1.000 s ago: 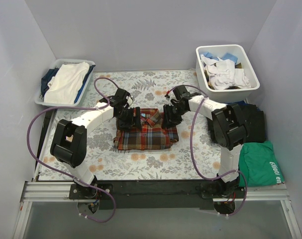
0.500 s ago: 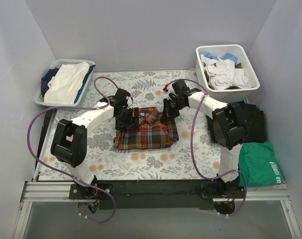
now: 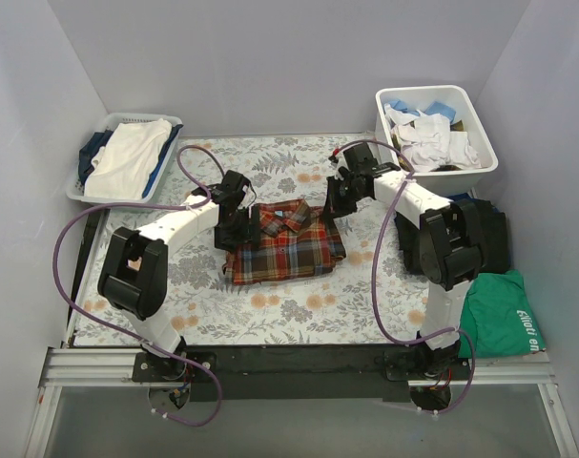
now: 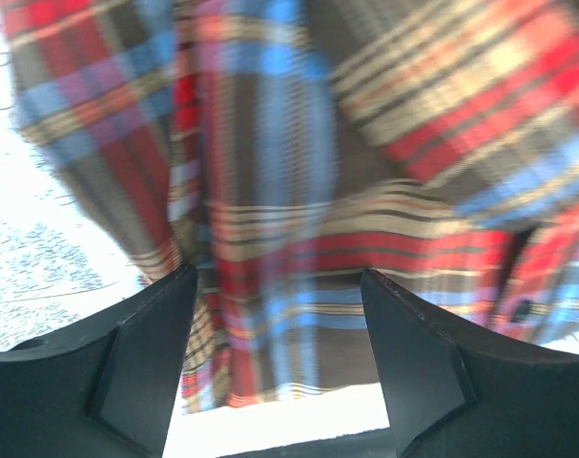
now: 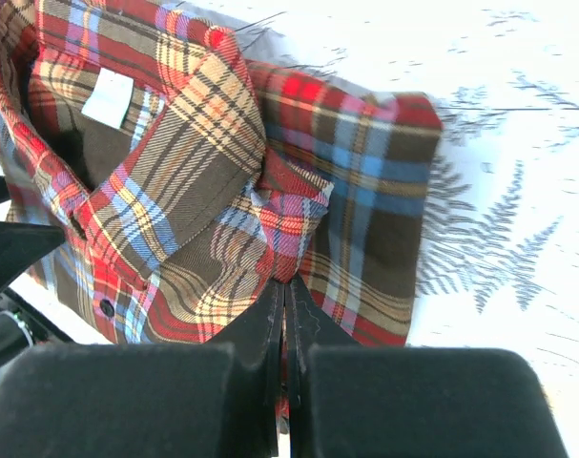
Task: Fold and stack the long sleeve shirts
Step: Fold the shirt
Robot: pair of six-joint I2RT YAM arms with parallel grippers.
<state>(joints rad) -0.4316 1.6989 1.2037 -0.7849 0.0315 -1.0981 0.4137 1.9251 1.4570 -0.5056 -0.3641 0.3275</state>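
Note:
One long sleeve shirt, a red, brown, blue and yellow plaid flannel [image 3: 289,250], lies folded mid-table with its collar at the far side. My right gripper [image 3: 335,205] is at its far right corner; in the right wrist view the gripper [image 5: 287,279] is shut with a pinch of the plaid cloth [image 5: 203,153] between its fingers, beside the collar. My left gripper [image 3: 239,229] is low over the shirt's far left edge. It stands open [image 4: 278,277], its fingers [image 4: 151,353] straddling blurred plaid cloth [image 4: 365,114] without gripping it. Plain black folded garments [image 3: 482,234] lie at the right.
A white bin [image 3: 465,157] of mixed light clothes stands at the back right. A basket [image 3: 91,189] with white and blue garments is at the back left. A green garment [image 3: 499,310] lies near the right front edge. The floral table cover [image 3: 270,305] shows around the shirt.
My right gripper has shut on the shirt near the collar and pulled away to the far right. The shirt has shifted and turned slightly with it. The left gripper has stayed open in place.

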